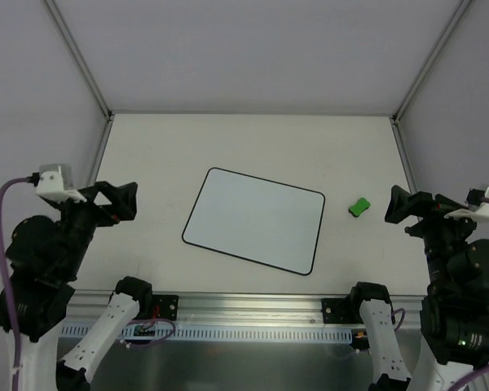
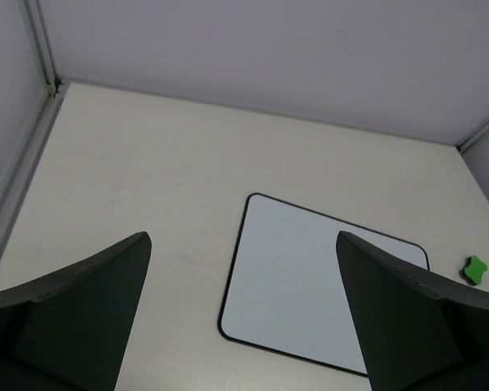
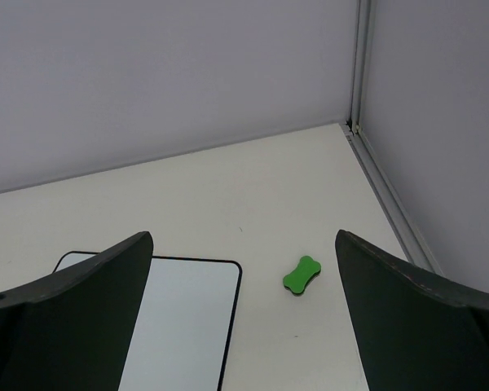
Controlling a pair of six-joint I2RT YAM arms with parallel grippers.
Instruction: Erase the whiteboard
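Note:
The whiteboard [image 1: 254, 220] lies flat in the middle of the table, white with a thin black border, and no marks show on it. It also shows in the left wrist view [image 2: 310, 285] and the right wrist view [image 3: 183, 326]. A small green bone-shaped eraser [image 1: 358, 207] lies just right of the board, also seen in the right wrist view [image 3: 301, 274] and the left wrist view [image 2: 474, 270]. My left gripper [image 1: 114, 201] is open and empty, held above the table left of the board. My right gripper [image 1: 401, 205] is open and empty, right of the eraser.
The cream table [image 1: 253, 147] is walled by grey panels with aluminium posts [image 1: 77, 57] at the back corners. A metal rail [image 1: 253, 308] runs along the near edge between the arm bases.

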